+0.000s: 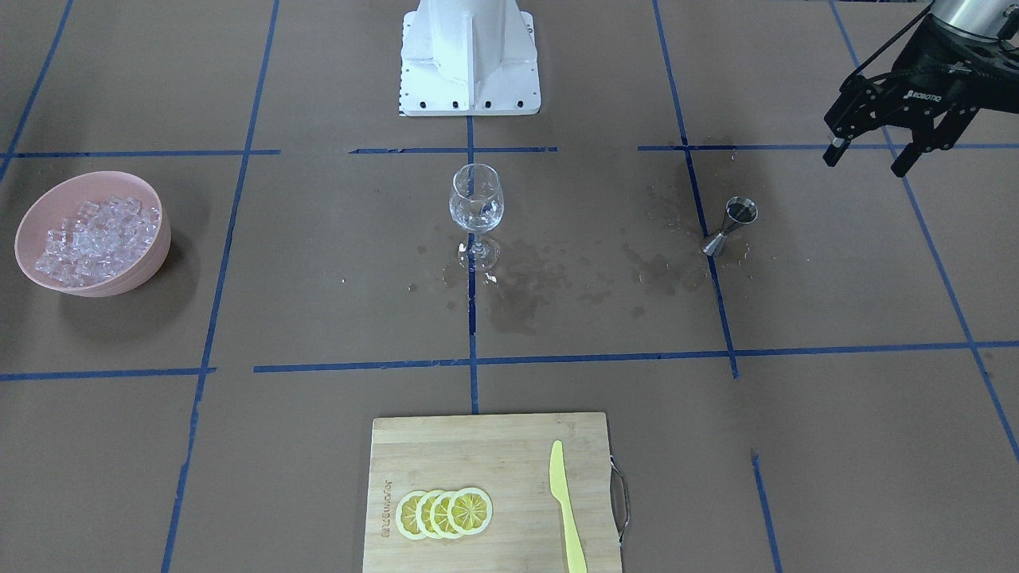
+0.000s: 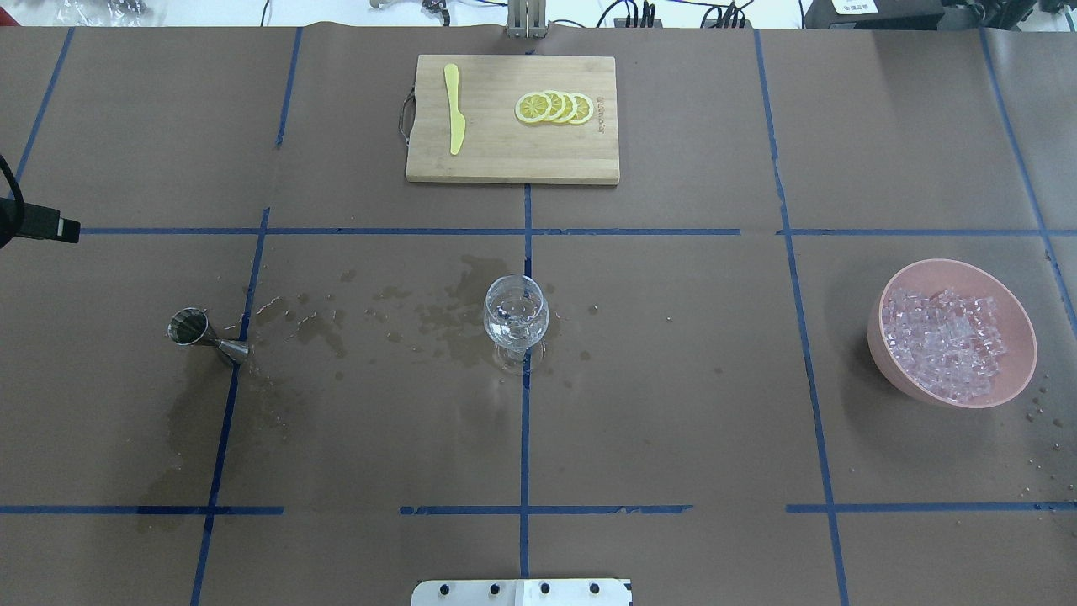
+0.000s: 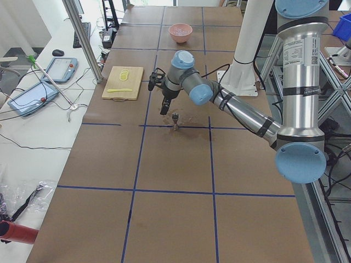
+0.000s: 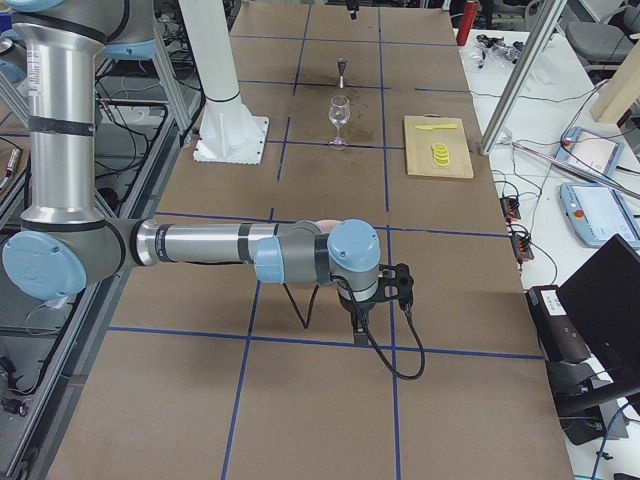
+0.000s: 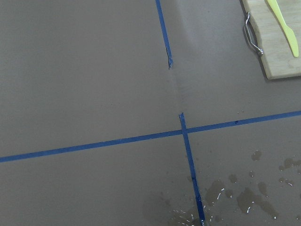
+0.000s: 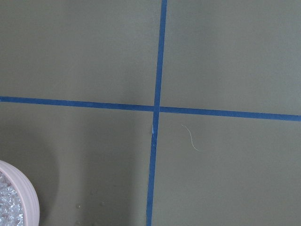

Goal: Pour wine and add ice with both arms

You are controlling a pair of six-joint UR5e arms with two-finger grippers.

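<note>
The left gripper (image 1: 868,159) hangs spread and empty near the jigger (image 1: 731,227), while whether the right gripper (image 4: 358,322) is clenched cannot be told.

- We hold our left gripper (image 1: 868,163) raised, its fingers spread apart.
- Our right arm (image 4: 200,243) reaches out level; whether our right gripper (image 4: 360,314) is closed is unclear.

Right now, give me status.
Left gripper open, empty; right gripper unclear. Wine glass on table, ice in bowl. Wet patches around glass and jigger.
</note>
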